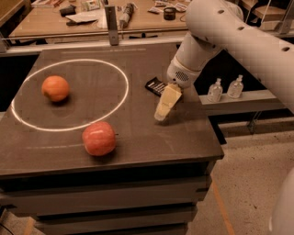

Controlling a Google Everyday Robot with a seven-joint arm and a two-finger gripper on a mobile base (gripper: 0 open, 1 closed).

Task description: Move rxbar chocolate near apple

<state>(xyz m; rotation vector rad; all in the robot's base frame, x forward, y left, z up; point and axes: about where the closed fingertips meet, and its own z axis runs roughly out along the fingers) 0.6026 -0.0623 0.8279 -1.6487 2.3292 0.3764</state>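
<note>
My end effector (161, 114) hangs low over the right side of the counter (138, 151). I cannot tell if it is open or closed. The rxbar chocolate (155, 85) lies flat just behind it, nearer the back edge. The apple (98, 138) sits near the front edge, with open room between them.

It looked like a robotics lab: a workbench (55, 27) strewn with tools (126, 11) stood behind a dark table (183, 142) marked with a white circle (127, 87). The gripper (161, 112) hung over that table's right side.
</note>
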